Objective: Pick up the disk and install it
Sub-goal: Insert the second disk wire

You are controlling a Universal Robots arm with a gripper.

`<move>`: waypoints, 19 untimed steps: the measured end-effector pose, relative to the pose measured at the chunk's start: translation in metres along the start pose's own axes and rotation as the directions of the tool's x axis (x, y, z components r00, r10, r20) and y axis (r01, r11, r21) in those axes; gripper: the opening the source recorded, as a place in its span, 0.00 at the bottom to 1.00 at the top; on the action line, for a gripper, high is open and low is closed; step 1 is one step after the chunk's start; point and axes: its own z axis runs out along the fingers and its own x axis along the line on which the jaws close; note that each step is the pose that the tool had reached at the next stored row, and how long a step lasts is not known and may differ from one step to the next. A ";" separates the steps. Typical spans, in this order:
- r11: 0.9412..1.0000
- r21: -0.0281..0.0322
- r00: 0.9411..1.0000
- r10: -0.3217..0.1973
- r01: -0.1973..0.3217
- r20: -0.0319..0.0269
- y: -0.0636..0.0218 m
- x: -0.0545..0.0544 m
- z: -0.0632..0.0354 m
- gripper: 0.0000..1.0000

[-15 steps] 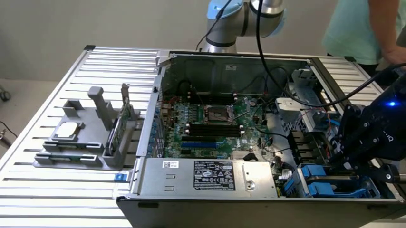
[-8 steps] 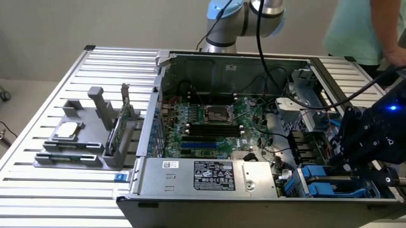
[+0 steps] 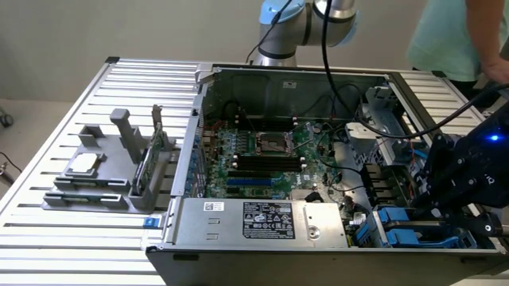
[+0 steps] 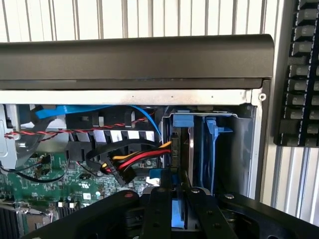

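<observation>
The disk (image 4: 183, 158) stands on edge in the drive bay (image 4: 244, 149) at the corner of the open computer case, its silver-grey metal framed by a bright blue bracket. My gripper (image 4: 177, 190) sits right over it. The two black fingers (image 4: 157, 211) lie close on either side of the disk's blue edge. In the exterior view the gripper (image 3: 435, 210) hangs over the blue brackets of the disk (image 3: 397, 218), at the case's near corner on the exterior view's right. The lower part of the disk is hidden inside the bay.
Red, yellow and black power cables (image 4: 134, 162) run up beside the bay. A grey power supply (image 3: 270, 220) fills the case's front, with the motherboard (image 3: 263, 155) behind it. A grey stand (image 3: 119, 173) with a green card (image 3: 151, 158) stands left of the case. A person (image 3: 453, 36) stands at the back right.
</observation>
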 end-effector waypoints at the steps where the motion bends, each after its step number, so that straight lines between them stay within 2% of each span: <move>1: 1.000 0.000 1.000 0.000 0.000 0.000 -0.0002 0.000 -0.0028 0.25; 5: 1.000 0.000 1.000 0.000 0.000 0.000 -0.0034 0.001 -0.0136 0.25; 11: 1.000 0.000 1.000 0.000 0.000 0.001 -0.0226 0.001 -0.0166 0.25; 19: 1.000 0.000 1.000 0.000 0.000 0.000 -0.0244 0.001 -0.0176 0.25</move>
